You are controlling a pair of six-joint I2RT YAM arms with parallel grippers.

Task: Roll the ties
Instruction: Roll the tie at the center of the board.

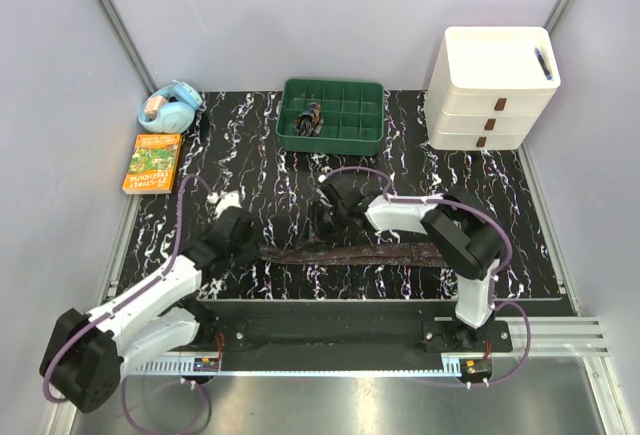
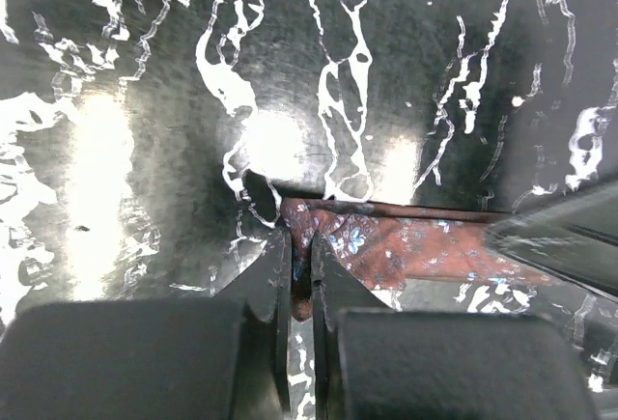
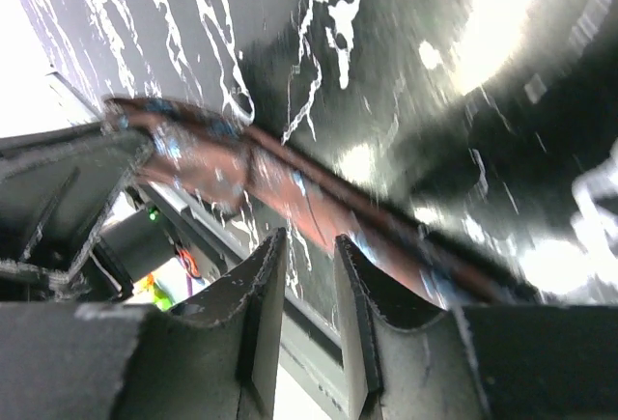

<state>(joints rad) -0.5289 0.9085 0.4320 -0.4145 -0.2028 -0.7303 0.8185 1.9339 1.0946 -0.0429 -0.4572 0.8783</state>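
The right wrist view is smearing with blur, and the tie (image 1: 350,253) is disappearing at its right end under the right arm's elbow. It is lying flat along the near edge of the black marbled mat (image 1: 250,145), reddish-brown with tiny flowers. The left gripper (image 2: 301,251) is pinching its left end. The right gripper (image 3: 309,246) is standing slightly parted, holding nothing.

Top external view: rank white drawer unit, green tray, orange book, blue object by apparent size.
1. white drawer unit, though it stands taller, so nearer the camera
2. green tray
3. orange book and blue object: look alike, unranked
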